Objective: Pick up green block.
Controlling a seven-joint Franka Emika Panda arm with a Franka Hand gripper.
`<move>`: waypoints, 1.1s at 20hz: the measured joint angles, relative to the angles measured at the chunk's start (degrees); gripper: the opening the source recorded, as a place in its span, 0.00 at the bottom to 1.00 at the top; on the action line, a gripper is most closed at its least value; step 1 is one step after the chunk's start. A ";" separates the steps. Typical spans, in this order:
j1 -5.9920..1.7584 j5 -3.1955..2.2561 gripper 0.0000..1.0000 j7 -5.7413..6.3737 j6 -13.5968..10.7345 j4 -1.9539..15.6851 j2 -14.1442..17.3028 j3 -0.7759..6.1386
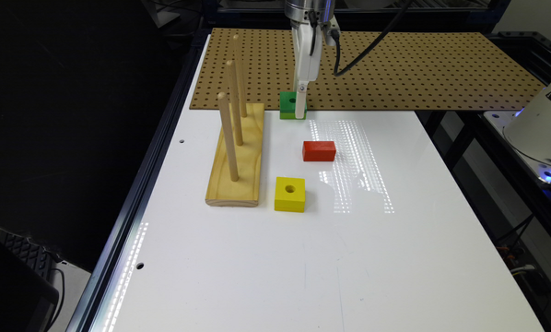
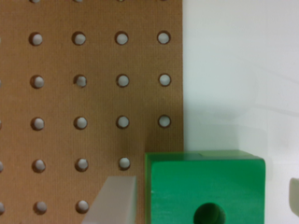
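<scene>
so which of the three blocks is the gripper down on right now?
The green block, at the pegboard edge; the gripper straddles it. The red block and the yellow block sit apart, nearer the camera.

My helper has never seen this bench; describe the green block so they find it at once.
Start at the brown pegboard lying on the white table. At its near edge, under the pincer, sits the green block. It alone is green; the yellow block is also holed, the red block is not.
</scene>
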 joint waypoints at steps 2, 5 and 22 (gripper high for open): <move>0.00 0.00 1.00 0.00 0.00 0.00 0.00 0.00; 0.00 0.00 1.00 0.00 0.00 0.01 0.00 0.00; 0.01 -0.02 1.00 0.04 2.42 0.22 2.97 0.01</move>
